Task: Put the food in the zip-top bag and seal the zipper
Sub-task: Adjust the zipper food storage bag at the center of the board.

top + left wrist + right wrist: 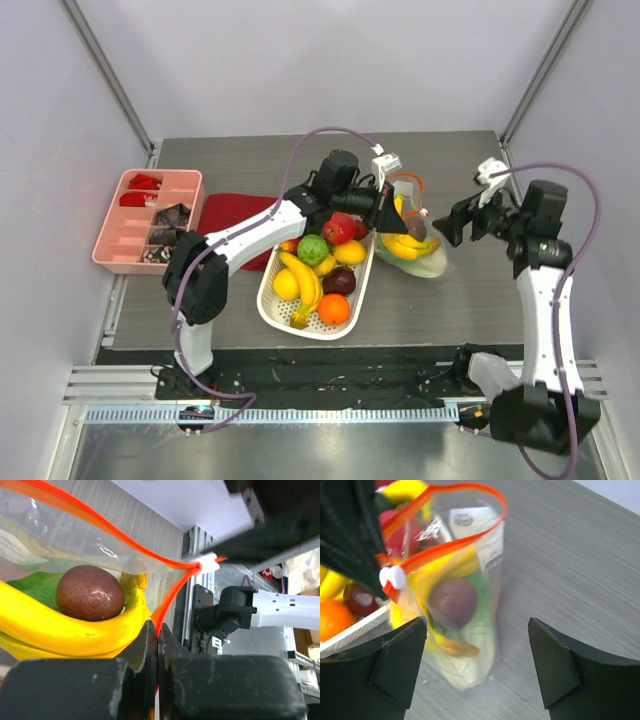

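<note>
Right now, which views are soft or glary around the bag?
Top external: sharp, even light, little glare on the zip-top bag. Left wrist: purple fruit crisp, sheen on the plastic above it, right gripper close and blurred. Right wrist: soft throughout, white slider smeared.

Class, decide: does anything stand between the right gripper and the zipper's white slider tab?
Nothing visible does. The open right gripper faces the slider tab directly. The left gripper pinches the zipper just beside it, not in between.

zip-top bag: clr glossy plastic, crinkly; table: matt gry woodgrain; bananas: smooth, shiny.
</note>
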Robot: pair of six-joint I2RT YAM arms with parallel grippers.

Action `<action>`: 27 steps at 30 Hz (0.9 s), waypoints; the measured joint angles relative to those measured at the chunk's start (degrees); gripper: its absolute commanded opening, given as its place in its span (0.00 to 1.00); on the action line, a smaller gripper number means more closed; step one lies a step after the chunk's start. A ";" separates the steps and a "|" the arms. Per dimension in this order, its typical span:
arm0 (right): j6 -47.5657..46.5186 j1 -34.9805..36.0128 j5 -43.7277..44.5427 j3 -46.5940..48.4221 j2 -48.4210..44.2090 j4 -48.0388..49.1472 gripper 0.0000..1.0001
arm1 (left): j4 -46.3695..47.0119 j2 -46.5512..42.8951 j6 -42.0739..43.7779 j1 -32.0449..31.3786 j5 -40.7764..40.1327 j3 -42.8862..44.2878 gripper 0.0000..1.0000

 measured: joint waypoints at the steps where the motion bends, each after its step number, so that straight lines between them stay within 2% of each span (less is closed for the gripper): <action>1: 0.00 -2.91 -2.25 1.95 2.78 0.04 0.89 | 0.15 0.70 -0.22 0.22 0.02 0.70 0.00; 4: -1.18 -9.25 -8.74 7.19 9.68 -1.51 0.90 | 0.44 2.10 -0.46 0.52 0.02 2.14 0.00; 7: -3.63 -11.93 -13.11 9.18 12.74 -3.58 0.91 | 0.46 3.72 -0.87 0.61 0.02 4.07 0.00; 15: -11.67 -12.13 -21.88 5.99 9.53 -6.38 0.94 | 0.61 6.27 -2.43 0.66 -0.09 6.78 0.00; 20: -16.85 -13.16 -24.06 2.84 5.40 -6.88 0.83 | 0.68 7.34 -2.75 0.72 -0.07 8.70 0.00; 22: -19.10 -13.46 -25.22 1.25 4.59 -6.78 0.76 | 0.68 7.54 -2.99 0.74 -0.04 9.05 0.00; 27: -21.31 -13.46 -27.39 0.22 7.93 -5.60 0.67 | 0.68 7.63 -3.19 0.76 0.09 9.18 0.00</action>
